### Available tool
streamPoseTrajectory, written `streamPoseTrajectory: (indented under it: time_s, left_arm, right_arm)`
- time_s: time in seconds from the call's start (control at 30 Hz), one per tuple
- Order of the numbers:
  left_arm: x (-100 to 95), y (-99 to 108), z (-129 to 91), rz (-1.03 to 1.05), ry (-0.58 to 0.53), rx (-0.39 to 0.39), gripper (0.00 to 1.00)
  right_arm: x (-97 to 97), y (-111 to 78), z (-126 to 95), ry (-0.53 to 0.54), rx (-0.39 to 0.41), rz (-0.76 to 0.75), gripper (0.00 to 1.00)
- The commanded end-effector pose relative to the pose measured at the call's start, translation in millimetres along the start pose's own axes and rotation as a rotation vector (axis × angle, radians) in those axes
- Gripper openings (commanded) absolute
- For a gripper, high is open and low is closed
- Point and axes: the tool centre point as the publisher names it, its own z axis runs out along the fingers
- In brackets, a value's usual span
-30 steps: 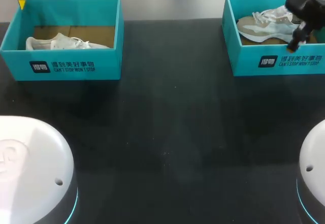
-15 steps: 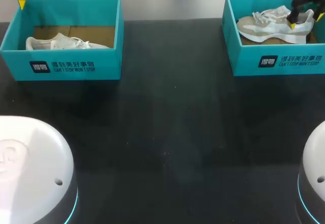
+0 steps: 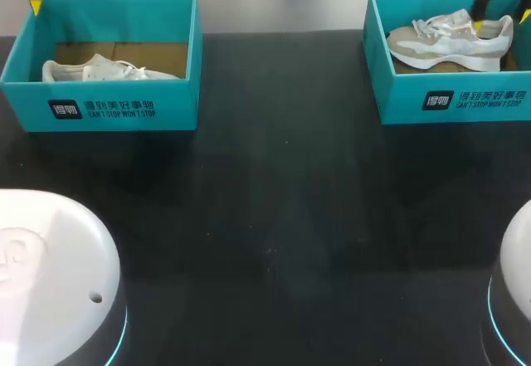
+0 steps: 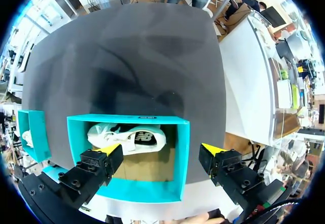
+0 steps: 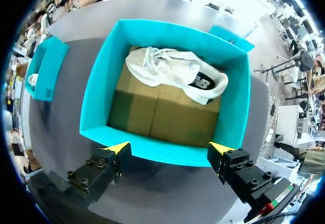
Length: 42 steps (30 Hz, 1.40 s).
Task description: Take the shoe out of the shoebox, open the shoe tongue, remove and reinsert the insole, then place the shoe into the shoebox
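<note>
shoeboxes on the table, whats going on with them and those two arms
A robot is starting a shoe job on a black table. Its left hand hangs open above the left shoebox, where a white shoe lies inside. Its right hand hangs open above the right shoebox, which holds a beige and white shoe. Neither hand grips anything, so no shoe has been taken out yet.

The left gripper [image 4: 161,149] hangs over the teal shoebox [image 4: 136,189] with its yellow-tipped fingers spread wide (one toward each end of the box). A white shoe [image 4: 127,137] lies inside the shoebox along its near wall, with dark counter [image 4: 127,56] in front.
</note>
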Motion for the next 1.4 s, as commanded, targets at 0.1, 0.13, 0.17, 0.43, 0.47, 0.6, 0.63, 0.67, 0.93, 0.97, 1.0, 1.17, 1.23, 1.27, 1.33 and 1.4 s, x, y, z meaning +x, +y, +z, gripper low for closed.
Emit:
streamPoseTrajectory:
  time_s: [0.1,0.13,0.17,0.43,0.47,0.6,0.63,0.67,0.93,0.97,1.0,1.17,1.23,1.27,1.33,1.4]
  left_arm:
    - [0.5,0.1,-0.7,0.001,0.002,0.001,1.0]
    - [0.5,0.1,-0.7,0.001,0.002,0.001,1.0]
    - [0.5,0.1,-0.7,0.001,0.002,0.001,1.0]
    - [0.5,0.1,-0.7,0.001,0.002,0.001,1.0]
    - [0.5,0.1,-0.7,0.001,0.002,0.001,1.0]
    - [0.5,0.1,-0.7,0.001,0.002,0.001,1.0]
    - [0.5,0.1,-0.7,0.001,0.002,0.001,1.0]
    - [0.5,0.1,-0.7,0.001,0.002,0.001,1.0]
    - [0.5,0.1,-0.7,0.001,0.002,0.001,1.0]
    - [0.5,0.1,-0.7,0.001,0.002,0.001,1.0]
    - [0.5,0.1,-0.7,0.001,0.002,0.001,1.0]
    - [0.5,0.1,-0.7,0.001,0.002,0.001,1.0]
    - [0.5,0.1,-0.7,0.001,0.002,0.001,1.0]
    - [0.5,0.1,-0.7,0.001,0.002,0.001,1.0]
    - [0.5,0.1,-0.7,0.001,0.002,0.001,1.0]
    - [0.5,0.1,-0.7,0.001,0.002,0.001,1.0]
  right_arm:
    - [-35.5,44.6,13.6,0.041,0.05,0.065,1.0]
    - [-39.5,48.0,15.4,0.042,0.05,0.079,1.0]
    - [-43.3,51.2,17.4,0.052,0.046,0.088,1.0]
    - [-48.7,55.3,25.1,0.07,0.069,0.098,1.0]
    - [-48.7,55.3,25.1,0.07,0.069,0.098,1.0]
    - [-48.7,55.3,25.1,0.07,0.069,0.098,1.0]
    - [-48.7,55.3,25.1,0.07,0.069,0.098,1.0]
    - [-51.5,58.5,25.1,0.062,0.041,0.1,1.0]
    - [-77.4,80.0,39.7,-0.067,-0.067,0.114,1.0]
    - [-79.0,80.6,42.6,-0.057,-0.059,0.121,1.0]
    - [-80.7,80.4,45.1,-0.053,-0.059,0.131,1.0]
    - [-84.5,78.2,60.5,-0.076,-0.041,0.141,1.0]
    - [-86.3,79.0,65.9,-0.086,-0.038,0.148,1.0]
    - [-87.7,79.9,68.0,-0.087,-0.038,0.149,1.0]
    - [-90.0,82.9,73.4,-0.086,-0.038,0.15,1.0]
    - [-93.1,87.0,81.1,-0.096,-0.038,0.15,1.0]
